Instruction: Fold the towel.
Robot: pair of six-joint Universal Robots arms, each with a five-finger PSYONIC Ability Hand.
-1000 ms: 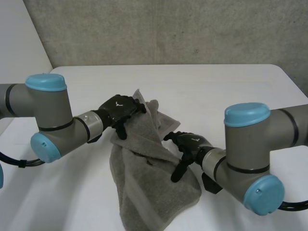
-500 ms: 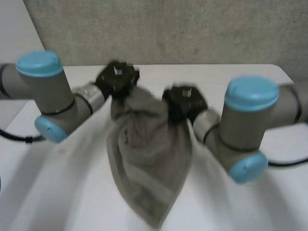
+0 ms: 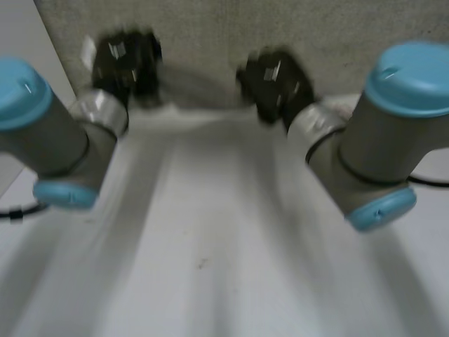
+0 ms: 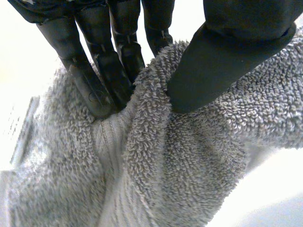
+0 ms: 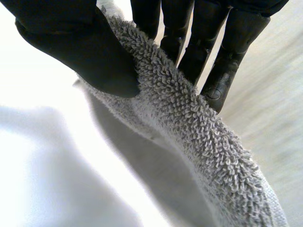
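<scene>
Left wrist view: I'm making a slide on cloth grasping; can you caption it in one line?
The left robot hand pinches a ridge of grey towel between thumb and fingers.

A white table is seen spread out below the left hand and the right hand. A small dark speck is marked on its top, well apart from both hands, roughly midway between them and on the side towards the arms. A grey, rough wall is set behind the two hands, and a bare stretch of it is seen in the gap between them. A paler panel is placed beside the left hand, on its outer side.
</scene>
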